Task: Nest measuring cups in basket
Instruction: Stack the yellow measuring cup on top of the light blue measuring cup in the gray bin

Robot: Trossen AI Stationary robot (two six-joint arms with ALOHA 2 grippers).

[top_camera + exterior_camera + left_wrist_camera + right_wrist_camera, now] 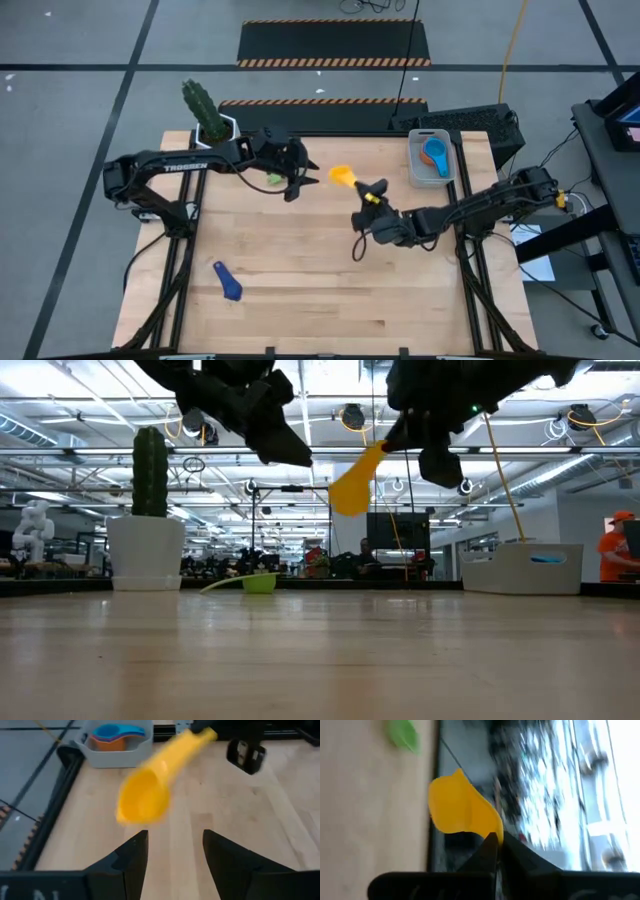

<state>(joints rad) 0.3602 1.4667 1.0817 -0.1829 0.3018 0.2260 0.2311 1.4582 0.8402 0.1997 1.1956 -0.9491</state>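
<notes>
The right gripper (372,192) pinches the yellow cup (342,175) by its handle, up in the air left of the basket (432,158) — the left gripper (297,172), fingers apart, is near the cup.

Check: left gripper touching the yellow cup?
Apart. Left wrist view: left gripper open, bare table between its fingers and the yellow cup, held by the right gripper.

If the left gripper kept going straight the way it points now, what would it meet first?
Most likely the yellow plastic measuring cup, which hangs in the air just ahead of the left gripper with its open fingers. The right gripper holds the cup by its handle. How far apart they are is hard to judge.
</notes>
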